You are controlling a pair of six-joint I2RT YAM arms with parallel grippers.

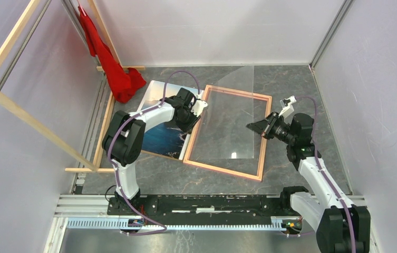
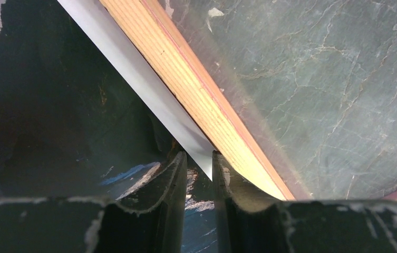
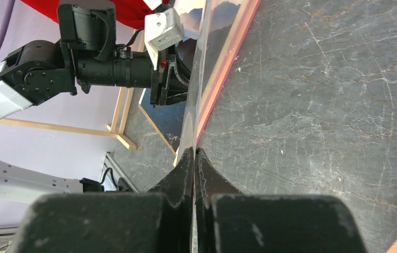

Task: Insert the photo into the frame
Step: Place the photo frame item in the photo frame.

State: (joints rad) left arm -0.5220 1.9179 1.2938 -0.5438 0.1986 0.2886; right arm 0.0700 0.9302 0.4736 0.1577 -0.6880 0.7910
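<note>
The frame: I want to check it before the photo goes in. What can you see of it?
The frame is a large rectangle of thin wooden rails, tan with a pink tinge, lying flat and slightly askew on the dark marbled table. Its opening shows bare table. A clear sheet slants over it, pinched by the right gripper. The photo lies beside its left rail, where the open left gripper straddles a thin pale edge.
</note>
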